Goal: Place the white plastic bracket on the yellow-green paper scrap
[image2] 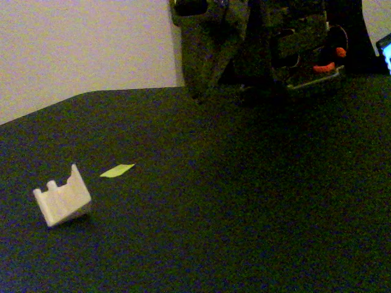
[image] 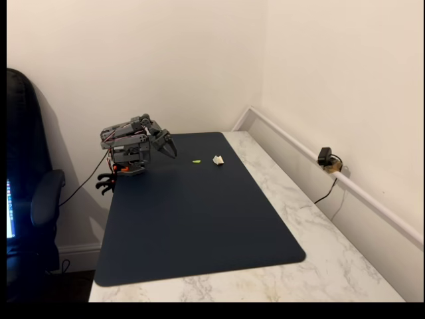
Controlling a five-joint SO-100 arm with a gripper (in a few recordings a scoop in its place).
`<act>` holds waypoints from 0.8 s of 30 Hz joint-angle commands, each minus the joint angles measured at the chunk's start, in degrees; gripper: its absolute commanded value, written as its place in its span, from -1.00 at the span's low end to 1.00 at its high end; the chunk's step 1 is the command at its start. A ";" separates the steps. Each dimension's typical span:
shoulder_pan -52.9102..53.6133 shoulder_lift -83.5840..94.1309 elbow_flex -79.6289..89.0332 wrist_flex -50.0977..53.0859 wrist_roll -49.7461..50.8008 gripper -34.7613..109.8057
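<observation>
We are reaching toward three o'clock with our empty, seemingly closed gripper (image: 171,150), aiming past the paper scrap (image: 196,161) for the bracket (image: 218,159).

On the dark navy mat (image: 199,219) covering the white marbled surface (image: 319,219), the white plastic bracket (image: 218,159) lies just right of the yellow-green paper scrap (image: 196,161) in a fixed view, apart from it. The grey gripper (image: 172,150) hangs left of both, near the mat's far edge.

Arm (image: 129,143) folded low; gripper (image: 171,150) pointing down, jaws seemingly closed.
</observation>
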 commanded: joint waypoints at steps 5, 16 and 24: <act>2.11 1.85 -0.70 0.35 0.09 -0.51; 2.72 1.85 -8.70 1.67 5.54 -0.47; 4.75 -17.40 -29.88 3.78 12.30 -0.51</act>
